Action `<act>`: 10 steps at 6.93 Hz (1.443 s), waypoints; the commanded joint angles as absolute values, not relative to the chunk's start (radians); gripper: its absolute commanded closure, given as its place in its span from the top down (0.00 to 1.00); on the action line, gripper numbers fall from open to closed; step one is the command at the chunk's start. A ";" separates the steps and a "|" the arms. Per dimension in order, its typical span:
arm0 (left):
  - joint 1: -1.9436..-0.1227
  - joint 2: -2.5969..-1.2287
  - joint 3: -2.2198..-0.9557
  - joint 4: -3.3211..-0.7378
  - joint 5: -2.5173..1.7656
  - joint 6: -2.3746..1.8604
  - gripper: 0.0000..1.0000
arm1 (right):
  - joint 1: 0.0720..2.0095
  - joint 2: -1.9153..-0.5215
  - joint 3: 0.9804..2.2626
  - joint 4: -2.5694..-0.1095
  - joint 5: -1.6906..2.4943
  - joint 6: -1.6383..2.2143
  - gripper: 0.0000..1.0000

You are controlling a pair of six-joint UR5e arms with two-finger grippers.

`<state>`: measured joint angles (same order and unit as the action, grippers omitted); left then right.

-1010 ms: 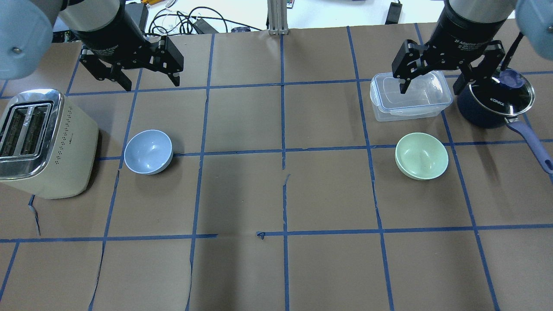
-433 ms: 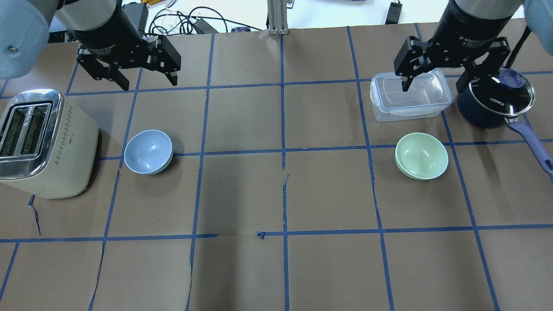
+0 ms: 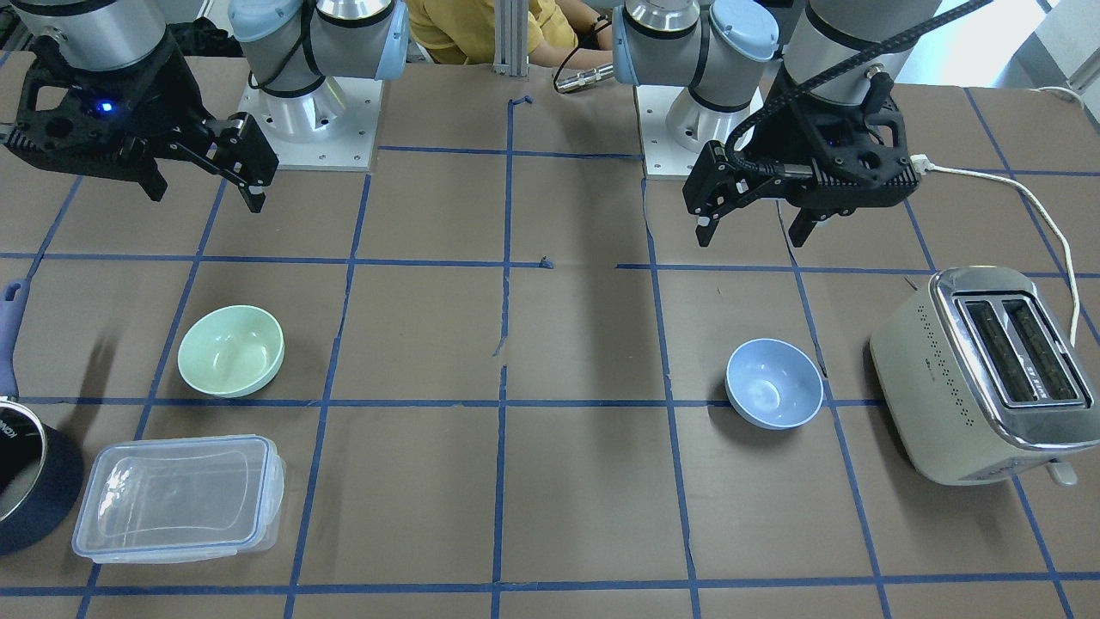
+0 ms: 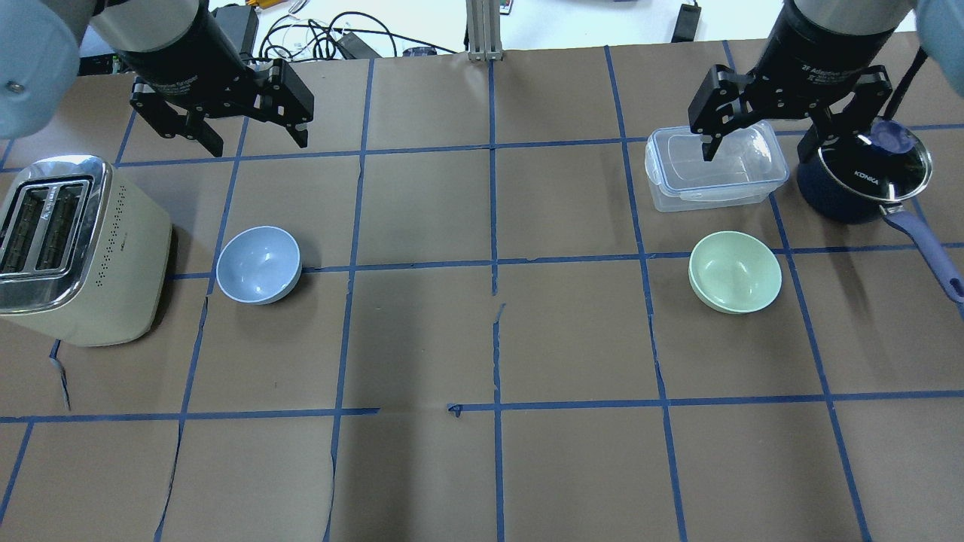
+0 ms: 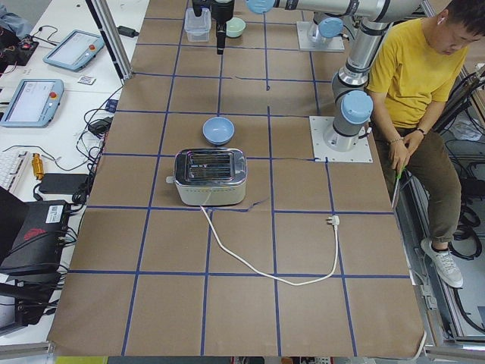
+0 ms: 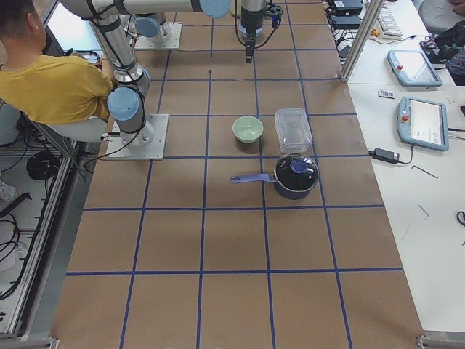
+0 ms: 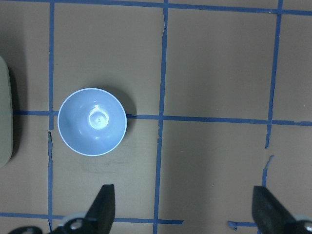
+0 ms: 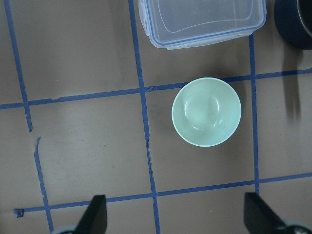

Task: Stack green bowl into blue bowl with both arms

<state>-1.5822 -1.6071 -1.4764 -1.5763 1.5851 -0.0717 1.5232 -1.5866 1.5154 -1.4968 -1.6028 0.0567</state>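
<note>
On brown paper, glossy round green bowl (image 4: 735, 271)

Pale green bowl (image 4: 735, 272) upright, empty, on the robot's right; light blue bowl (image 4: 259, 264) likewise on its left, well apart

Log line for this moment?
left gripper open, aloft | right gripper open, aloft | green bowl ungrasped | blue bowl empty, beside toaster

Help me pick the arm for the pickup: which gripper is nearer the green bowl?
Right. The right gripper hangs raised over the table half holding the green bowl; the left gripper hangs over the other half, near the blue bowl.
</note>
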 commanded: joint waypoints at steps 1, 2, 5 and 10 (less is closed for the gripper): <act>-1.580 -1.606 -1.482 -1.575 1.583 -0.072 1.00 | 1.523 -1.588 1.519 -1.496 -1.602 0.057 1.00; -1.583 -1.606 -1.470 -1.580 1.586 -0.072 1.00 | 1.523 -1.589 1.519 -1.496 -1.601 0.057 1.00; -1.583 -1.600 -1.465 -1.585 1.594 -0.072 1.00 | 1.523 -1.591 1.519 -1.493 -1.601 0.055 1.00; -1.582 -1.598 -1.473 -1.586 1.614 -0.072 1.00 | 1.523 -1.594 1.520 -1.491 -1.595 0.046 1.00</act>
